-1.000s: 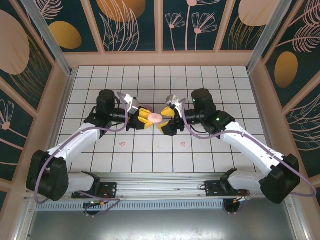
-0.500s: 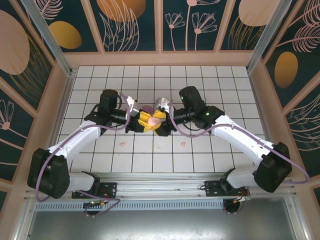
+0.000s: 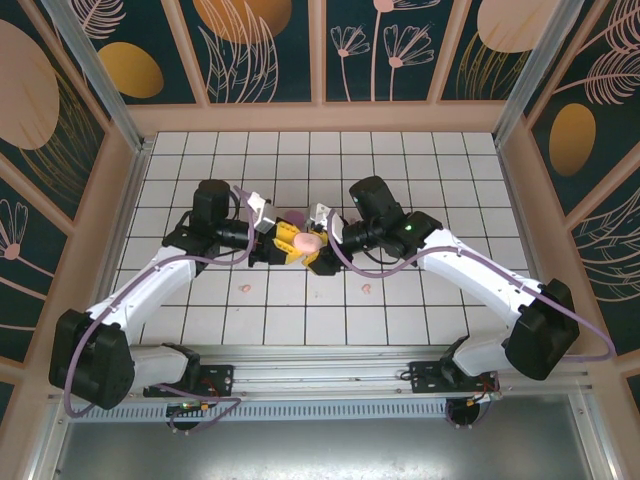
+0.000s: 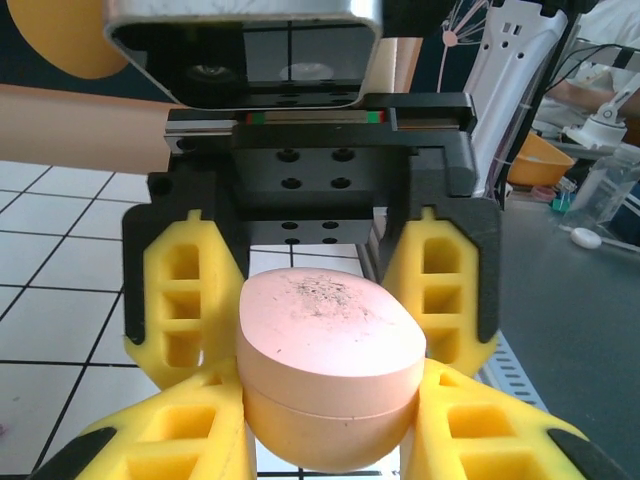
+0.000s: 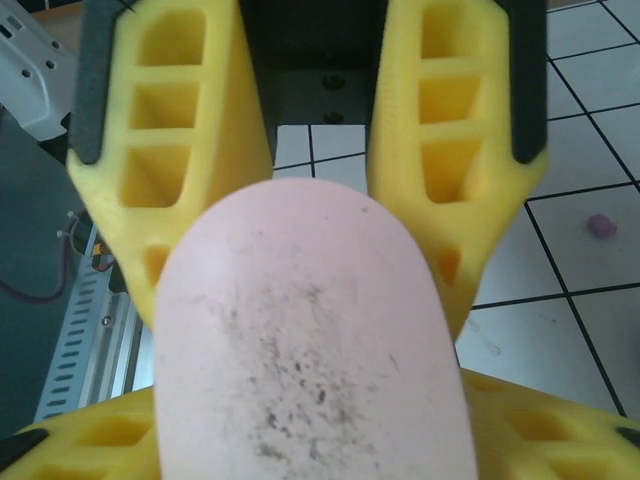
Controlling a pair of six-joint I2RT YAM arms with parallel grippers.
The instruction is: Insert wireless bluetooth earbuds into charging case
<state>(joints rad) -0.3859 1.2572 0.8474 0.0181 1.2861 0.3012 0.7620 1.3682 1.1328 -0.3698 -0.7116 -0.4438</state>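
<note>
right arm swung in to the pink case, its jaws narrowing around it

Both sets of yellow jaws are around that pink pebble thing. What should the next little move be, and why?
Probably the right jaws should close firmly onto the pink case. The left jaws already clamp it, while the right ones stand on either side, seemingly not yet tight. The lid is shut, so a second firm hold would likely let the arms pry it open.

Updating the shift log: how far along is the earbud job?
Done: nothing visibly inserted; a small pink earbud lies on the white tiled table. In hand: left gripper holds the closed pale pink oval case, right gripper flanking its lid. Left: open it, load buds.
</note>
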